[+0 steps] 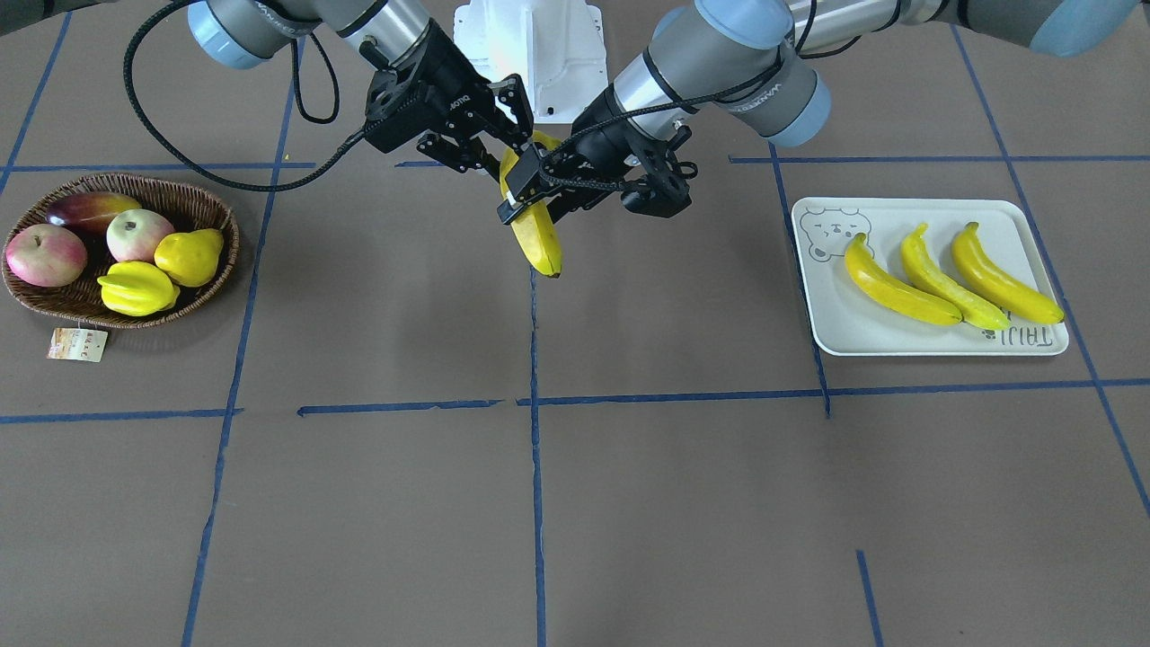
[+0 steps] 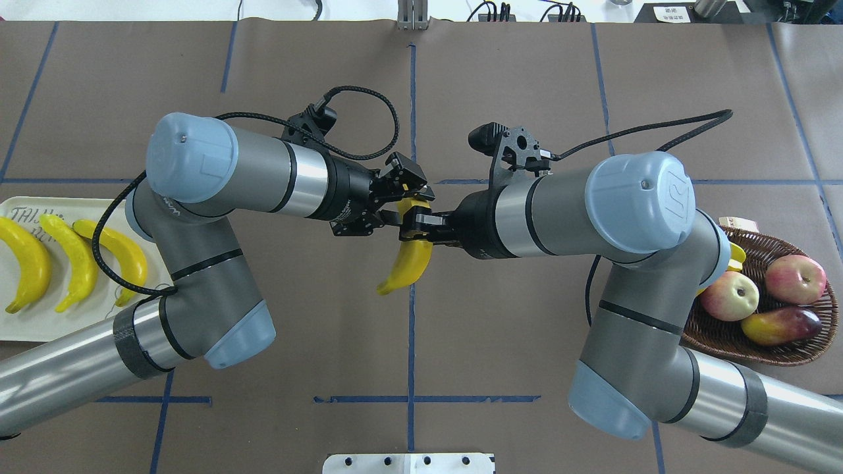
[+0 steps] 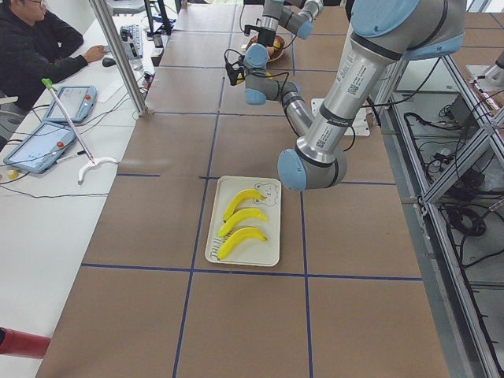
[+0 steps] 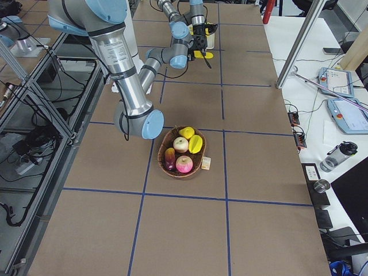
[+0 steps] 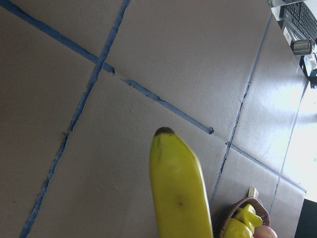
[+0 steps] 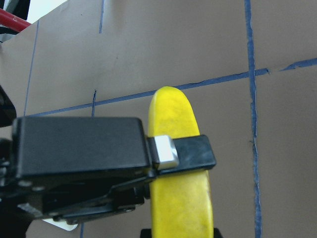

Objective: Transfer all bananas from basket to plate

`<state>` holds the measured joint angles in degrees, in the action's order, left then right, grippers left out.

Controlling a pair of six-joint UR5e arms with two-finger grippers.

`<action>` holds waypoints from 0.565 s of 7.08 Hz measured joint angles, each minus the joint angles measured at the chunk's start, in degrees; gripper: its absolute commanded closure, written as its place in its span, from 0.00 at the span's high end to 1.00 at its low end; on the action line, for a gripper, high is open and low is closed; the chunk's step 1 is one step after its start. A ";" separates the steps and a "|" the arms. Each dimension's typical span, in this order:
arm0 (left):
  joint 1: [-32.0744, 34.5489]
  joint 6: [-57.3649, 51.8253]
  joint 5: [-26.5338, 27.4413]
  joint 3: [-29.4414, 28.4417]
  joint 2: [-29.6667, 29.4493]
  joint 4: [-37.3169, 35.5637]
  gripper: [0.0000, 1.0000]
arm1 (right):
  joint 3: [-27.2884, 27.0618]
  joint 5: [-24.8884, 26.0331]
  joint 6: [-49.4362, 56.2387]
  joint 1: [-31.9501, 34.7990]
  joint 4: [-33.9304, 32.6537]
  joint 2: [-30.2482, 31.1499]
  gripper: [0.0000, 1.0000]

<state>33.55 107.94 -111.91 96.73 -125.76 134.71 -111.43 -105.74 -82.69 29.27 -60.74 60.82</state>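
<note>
"TAIJI" is printed on the plate [image 1: 835, 314], upside down in the front-facing view. UR logo on right arm's joint cap [image 2: 642, 201]. Arm-sleeve lettering blurred. Paper tag [image 1: 77, 344] print unreadable.

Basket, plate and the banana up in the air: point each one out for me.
basket [image 1: 231, 244], exterior front-facing view, woven rim beside the pear.
plate [image 1: 853, 329], exterior front-facing view, bare floor near a corner.
held banana [image 1: 542, 243], exterior front-facing view, lower half.

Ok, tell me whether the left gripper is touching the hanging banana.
Touching. Right wrist view: left gripper's finger presses flat against the banana, no gap.
</note>
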 measured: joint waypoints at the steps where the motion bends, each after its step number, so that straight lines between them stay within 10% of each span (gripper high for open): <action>1: -0.07 -0.20 0.04 0.05 0.06 0.00 0.00 | -0.04 0.03 -0.03 0.01 0.01 -0.01 1.00; 4: -0.02 -0.44 0.02 0.08 0.19 0.01 0.00 | -0.35 0.01 -0.34 0.03 0.06 0.02 1.00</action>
<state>33.53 107.50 -111.88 96.81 -125.57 134.72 -111.78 -105.73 -83.03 29.29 -60.68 60.84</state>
